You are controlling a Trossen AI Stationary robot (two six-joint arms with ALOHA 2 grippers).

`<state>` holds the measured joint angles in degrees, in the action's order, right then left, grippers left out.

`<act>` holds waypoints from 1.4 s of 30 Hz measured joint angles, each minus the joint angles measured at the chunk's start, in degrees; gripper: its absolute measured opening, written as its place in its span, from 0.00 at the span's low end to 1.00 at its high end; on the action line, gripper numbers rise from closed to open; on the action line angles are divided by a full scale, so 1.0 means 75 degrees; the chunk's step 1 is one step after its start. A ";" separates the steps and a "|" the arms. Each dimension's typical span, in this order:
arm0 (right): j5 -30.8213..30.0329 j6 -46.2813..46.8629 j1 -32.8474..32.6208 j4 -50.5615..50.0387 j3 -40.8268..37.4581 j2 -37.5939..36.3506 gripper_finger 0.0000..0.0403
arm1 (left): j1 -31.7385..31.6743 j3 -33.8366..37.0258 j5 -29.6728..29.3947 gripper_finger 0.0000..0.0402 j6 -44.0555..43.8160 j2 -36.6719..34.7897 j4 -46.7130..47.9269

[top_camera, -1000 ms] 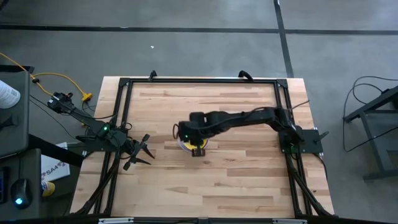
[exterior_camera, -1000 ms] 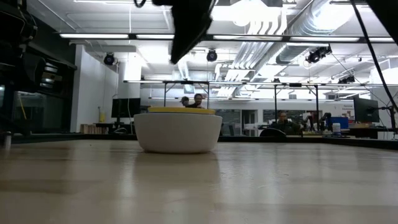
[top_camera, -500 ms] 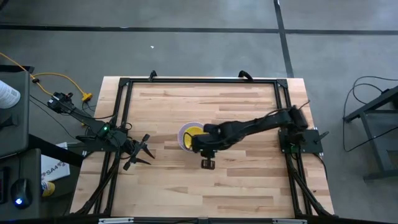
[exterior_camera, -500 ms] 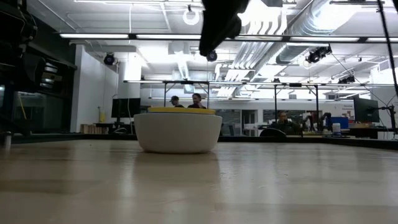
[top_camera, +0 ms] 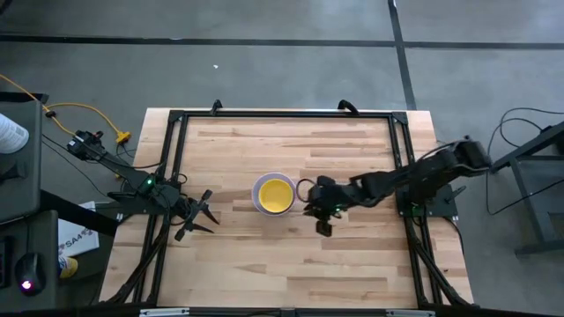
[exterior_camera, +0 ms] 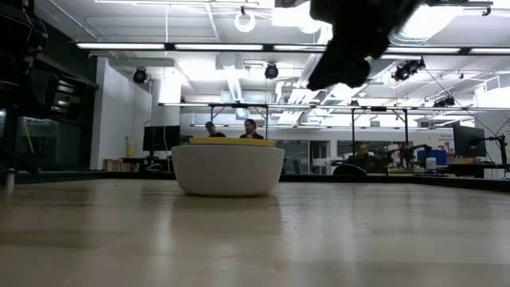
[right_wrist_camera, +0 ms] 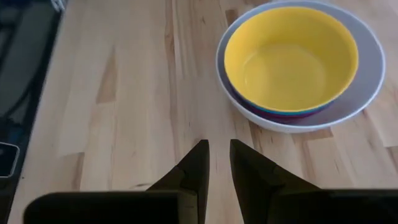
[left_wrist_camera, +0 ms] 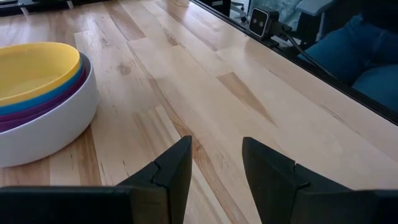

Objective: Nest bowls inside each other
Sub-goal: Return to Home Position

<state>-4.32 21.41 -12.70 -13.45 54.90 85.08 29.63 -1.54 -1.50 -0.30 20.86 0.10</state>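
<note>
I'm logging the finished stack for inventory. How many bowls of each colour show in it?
yellow bowl: 1
blue bowl: 1
purple bowl: 1
white bowl: 1
Total: 4 showing, all nested in one stack. Any further bowl inside it is hidden.

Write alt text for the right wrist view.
A yellow bowl sits nested atop a stack inside a white bowl on the wooden table, thin blue and purple rims showing beneath it. The right gripper hovers beside the stack, its fingers slightly apart and empty.
</note>
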 joint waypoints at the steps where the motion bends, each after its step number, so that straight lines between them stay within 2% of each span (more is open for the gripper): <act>1: 0.0002 0.0002 0.0007 0.0418 -0.0376 -0.0218 0.14 | 0.0002 0.0000 -0.0003 0.35 0.0000 -0.0001 0.0000; 11: 0.0001 0.0202 -0.0016 0.3247 -0.3397 -0.1619 0.14 | 0.0000 0.0000 -0.0003 0.35 0.0000 0.0000 0.0000; 18: 0.0006 0.0121 -0.0008 0.4785 -0.4841 -0.2141 0.14 | 0.0000 0.0000 0.0000 0.35 0.0000 -0.0003 -0.0003; 23: 0.0002 0.0113 -0.0011 0.5412 -0.5749 -0.2718 0.14 | 0.0001 0.0000 -0.0001 0.35 0.0000 -0.0003 0.0000; 31: 0.0010 0.0030 0.0125 0.5647 -0.6573 -0.3841 0.14 | 0.0002 0.0000 -0.0003 0.35 0.0000 -0.0003 -0.0001; 42: 0.0130 -0.0237 0.0217 0.5660 -0.7041 -0.4895 0.14 | 0.0003 0.0000 -0.0003 0.35 0.0000 -0.0002 0.0000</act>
<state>-3.34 19.63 -11.07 29.01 2.09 48.37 29.65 -1.54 -1.52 -0.30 20.85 0.10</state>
